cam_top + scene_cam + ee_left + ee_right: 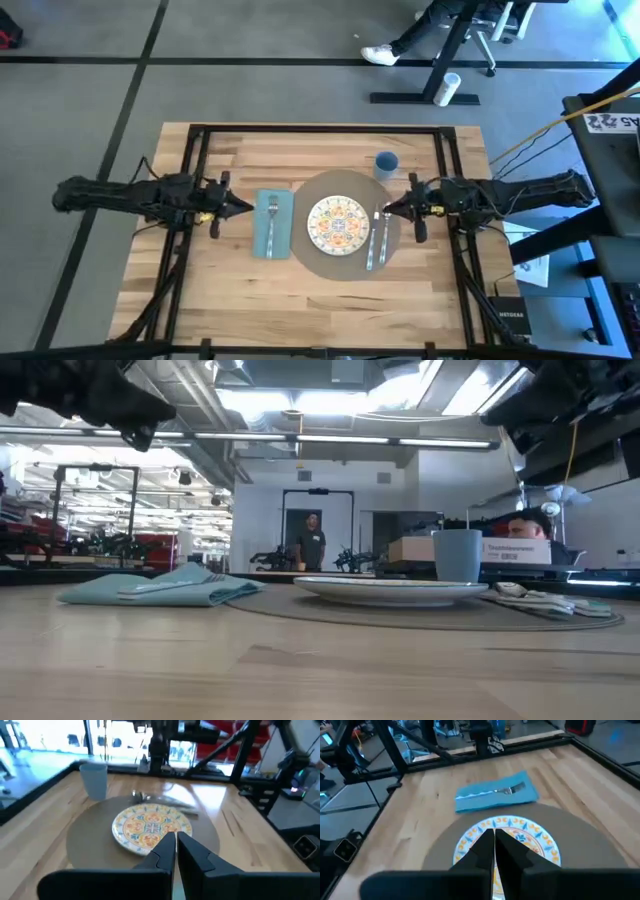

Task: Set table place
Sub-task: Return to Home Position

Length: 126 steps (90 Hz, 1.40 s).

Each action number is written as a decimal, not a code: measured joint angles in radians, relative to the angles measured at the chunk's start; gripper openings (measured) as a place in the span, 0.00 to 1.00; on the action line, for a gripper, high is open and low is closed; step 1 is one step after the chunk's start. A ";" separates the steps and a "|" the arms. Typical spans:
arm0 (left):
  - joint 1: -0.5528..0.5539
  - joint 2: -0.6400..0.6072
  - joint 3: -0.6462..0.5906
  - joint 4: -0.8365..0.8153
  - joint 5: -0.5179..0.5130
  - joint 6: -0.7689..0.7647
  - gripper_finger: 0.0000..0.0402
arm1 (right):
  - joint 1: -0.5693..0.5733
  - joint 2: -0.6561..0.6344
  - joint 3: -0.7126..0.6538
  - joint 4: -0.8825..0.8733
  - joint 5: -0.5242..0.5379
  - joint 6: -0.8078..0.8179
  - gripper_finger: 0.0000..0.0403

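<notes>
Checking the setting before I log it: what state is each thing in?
placemat: flat on table
plate: centred on placemat, empty
napkin: folded, flat beside placemat
fork: lying on napkin
cup: upright, off placemat
two utensils: lying on placemat beside plate
left tool: shut, empty
right tool: shut, empty

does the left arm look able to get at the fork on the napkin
Probably yes: the left gripper hovers shut just beside the napkin, and the fork lies on top, uncovered.
</notes>
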<state>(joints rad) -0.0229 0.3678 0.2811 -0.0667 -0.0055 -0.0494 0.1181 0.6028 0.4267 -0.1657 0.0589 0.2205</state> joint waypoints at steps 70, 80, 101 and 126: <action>0.208 -0.317 -0.216 0.054 0.181 -0.003 0.00 | -0.001 -0.160 -0.415 0.524 0.019 -0.014 0.00; 0.210 -0.341 -0.228 0.049 0.185 0.003 0.00 | -0.001 -0.203 -0.419 0.477 0.020 -0.005 0.00; 0.240 -0.348 -0.231 0.018 0.186 0.011 0.00 | -0.072 -0.294 -0.419 0.371 0.014 -0.037 0.00; 0.277 -0.349 -0.231 -0.001 0.186 0.011 0.00 | -0.216 -0.511 -0.419 0.206 -0.123 -0.045 0.00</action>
<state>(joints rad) 0.2543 0.0189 0.0505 -0.0677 0.1802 -0.0383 -0.0976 0.0920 0.0078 0.0408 -0.0641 0.1753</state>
